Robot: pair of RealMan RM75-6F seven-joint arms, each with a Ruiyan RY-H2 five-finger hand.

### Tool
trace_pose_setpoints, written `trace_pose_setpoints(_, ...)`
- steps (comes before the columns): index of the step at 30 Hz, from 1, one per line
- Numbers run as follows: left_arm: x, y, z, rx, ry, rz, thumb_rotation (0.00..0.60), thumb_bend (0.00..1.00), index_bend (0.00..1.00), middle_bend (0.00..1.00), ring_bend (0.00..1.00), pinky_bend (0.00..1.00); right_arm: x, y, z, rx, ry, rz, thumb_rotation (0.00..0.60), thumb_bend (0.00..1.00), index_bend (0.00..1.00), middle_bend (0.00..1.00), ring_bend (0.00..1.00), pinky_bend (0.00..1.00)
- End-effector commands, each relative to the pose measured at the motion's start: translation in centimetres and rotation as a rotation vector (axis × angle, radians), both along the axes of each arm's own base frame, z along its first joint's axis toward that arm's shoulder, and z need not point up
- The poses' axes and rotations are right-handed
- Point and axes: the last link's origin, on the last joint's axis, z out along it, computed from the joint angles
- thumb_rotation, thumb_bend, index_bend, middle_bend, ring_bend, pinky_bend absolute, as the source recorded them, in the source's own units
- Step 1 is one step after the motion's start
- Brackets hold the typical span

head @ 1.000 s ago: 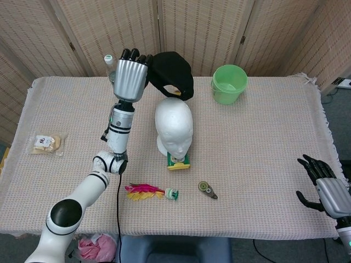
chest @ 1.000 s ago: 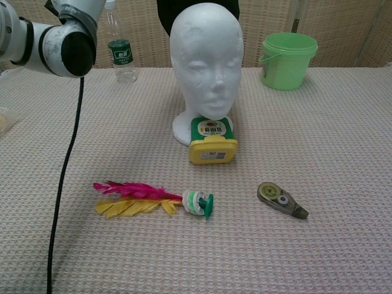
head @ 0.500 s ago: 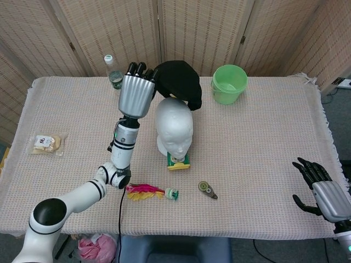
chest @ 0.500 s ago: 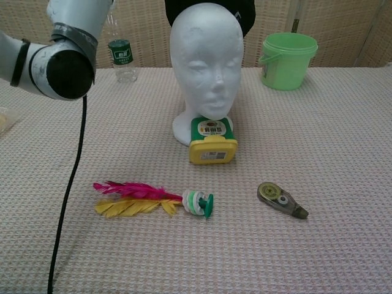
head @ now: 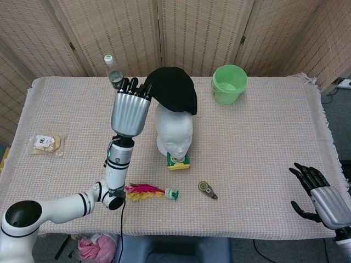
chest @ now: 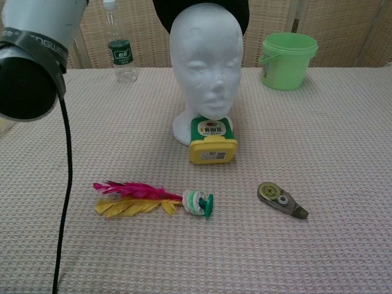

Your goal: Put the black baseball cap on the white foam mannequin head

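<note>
The black baseball cap [head: 173, 89] sits over the top and back of the white foam mannequin head [head: 174, 130], which stands mid-table facing the front. My left hand [head: 130, 109] is raised just left of the mannequin and holds the cap's left edge with its fingertips. In the chest view the cap [chest: 242, 12] shows as a dark rim behind the mannequin head [chest: 206, 67]; only my left forearm [chest: 33, 49] appears there. My right hand [head: 321, 192] hangs open off the table's front right corner, holding nothing.
A green and yellow box [head: 178, 160] lies against the mannequin's base. A feather shuttlecock [head: 148, 192] and a correction tape [head: 207, 189] lie nearer the front. A green bucket [head: 228, 84] and a water bottle [head: 113, 72] stand at the back; a snack packet [head: 45, 143] lies far left.
My left hand has drawn toward the front, bringing the cap from behind the mannequin onto the top of its head. My right hand shifted slightly left.
</note>
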Motion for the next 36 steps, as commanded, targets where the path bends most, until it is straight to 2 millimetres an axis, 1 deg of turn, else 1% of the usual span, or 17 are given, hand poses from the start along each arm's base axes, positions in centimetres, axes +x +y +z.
trace_pose_setpoints(1,-0.7,-1.8,0.3,0.016,0.005,0.001,0.600,0.51,0.62,0.77,0.49,0.50,0.1,0.1,-0.1,0.004,0.001,0.005,0.600,0.30,0.00,0.00,0.00,0.00)
trace_pose_setpoints(4,-1.2,-3.5,-0.1,0.012,0.016,-0.001,0.600,0.51,0.62,0.77,0.49,0.50,0.3,0.4,-0.2,0.009,0.002,0.014,0.600,0.30,0.00,0.00,0.00,0.00)
trace_pose_setpoints(14,-2.1,-7.5,-1.5,-0.015,0.027,-0.016,0.600,0.51,0.62,0.78,0.49,0.51,0.5,0.8,-0.3,0.010,0.002,0.035,0.600,0.30,0.00,0.00,0.00,0.00)
trace_pose_setpoints(20,-2.1,-8.5,-3.0,-0.034,0.054,-0.007,0.600,0.51,0.62,0.78,0.49,0.51,0.7,1.1,-0.2,0.006,-0.002,0.045,0.600,0.30,0.00,0.00,0.00,0.00)
trace_pose_setpoints(29,-1.7,-10.0,-5.9,-0.063,0.112,-0.037,0.600,0.51,0.62,0.78,0.49,0.51,0.5,1.3,0.3,-0.005,-0.009,0.046,0.600,0.30,0.00,0.00,0.00,0.00)
trace_pose_setpoints(36,-2.1,-11.6,-7.2,-0.074,0.153,-0.054,0.600,0.51,0.62,0.78,0.49,0.51,0.6,1.5,0.4,-0.006,-0.012,0.054,0.600,0.30,0.00,0.00,0.00,0.00)
